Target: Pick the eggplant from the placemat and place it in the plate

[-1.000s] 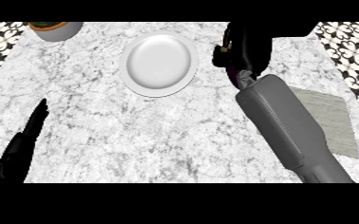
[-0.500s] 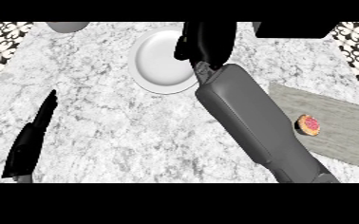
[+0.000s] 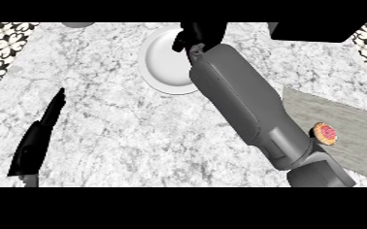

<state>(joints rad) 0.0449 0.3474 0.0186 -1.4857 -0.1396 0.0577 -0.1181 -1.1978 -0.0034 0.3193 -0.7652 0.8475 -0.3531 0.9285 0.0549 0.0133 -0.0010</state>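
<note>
My right hand hangs over the far right rim of the white plate, its fingers curled downward. The hand looks shut on the dark eggplant, which the fingers hide almost entirely. My grey right forearm runs from the lower right corner across the plate's right side. The grey placemat lies at the right edge, partly under the forearm. Low at the left edge rests my left hand, open with straight fingers pointing up.
A small round pink-topped pastry sits on the placemat beside my forearm. A grey plant pot shows at the far left edge of the marble counter. A dark block stands at the far right.
My right hand has travelled left from beside the plate to above its far rim. The view has shifted, and the placemat and pastry still show at the right.
</note>
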